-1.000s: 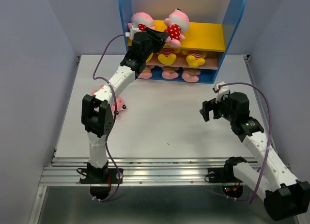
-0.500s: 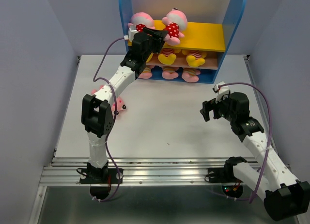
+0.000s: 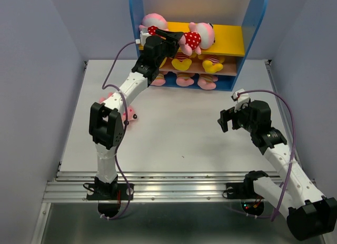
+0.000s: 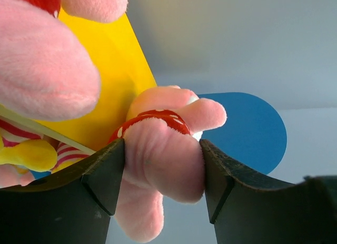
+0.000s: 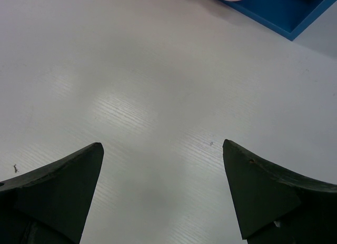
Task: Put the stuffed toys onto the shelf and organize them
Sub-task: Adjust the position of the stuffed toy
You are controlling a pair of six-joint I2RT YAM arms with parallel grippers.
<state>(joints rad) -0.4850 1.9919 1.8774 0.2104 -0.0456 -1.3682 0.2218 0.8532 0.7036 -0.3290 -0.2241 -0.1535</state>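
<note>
Closely, pig overhanging yellow board edge

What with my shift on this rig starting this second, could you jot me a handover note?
The left gripper is up at the shelf, with its fingers either side of a leg of a red-dotted pig that lies on its side on the yellow top board. Whether it grips is unclear.
The right gripper is open and empty above the table.
Done: a second red-dotted pig on the top board, yellow bears on the middle board, pink toys on the base.
Left: one pink toy on the table, partly hidden by the left arm. The toppled pig may need righting.
</note>
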